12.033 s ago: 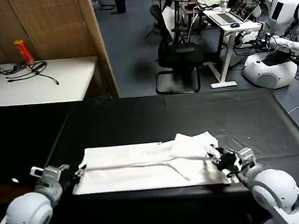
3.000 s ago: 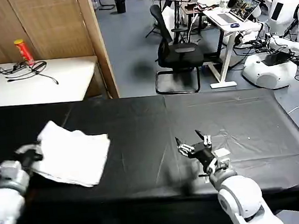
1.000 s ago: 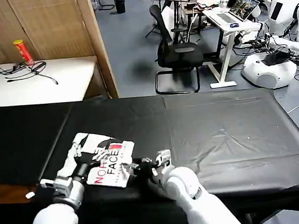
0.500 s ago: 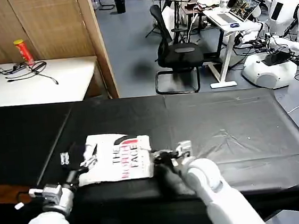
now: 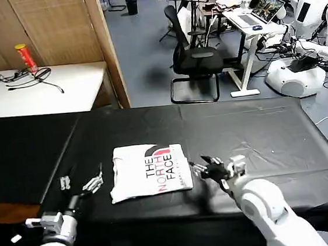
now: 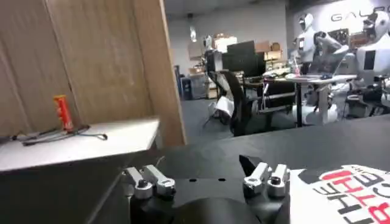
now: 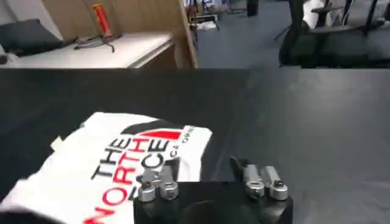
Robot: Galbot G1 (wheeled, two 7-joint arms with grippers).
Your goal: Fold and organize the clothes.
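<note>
Though folded, "THE NORTH FACE" T-shirt point(image 5: 149, 170)

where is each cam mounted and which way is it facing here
Head view: on the head, looking down at the black table; folded T-shirt lies between the open left gripper and open right gripper.
Left wrist view: low behind the left gripper, facing the room.
Right wrist view: behind the right gripper, facing the T-shirt.
All share the T-shirt print.
</note>
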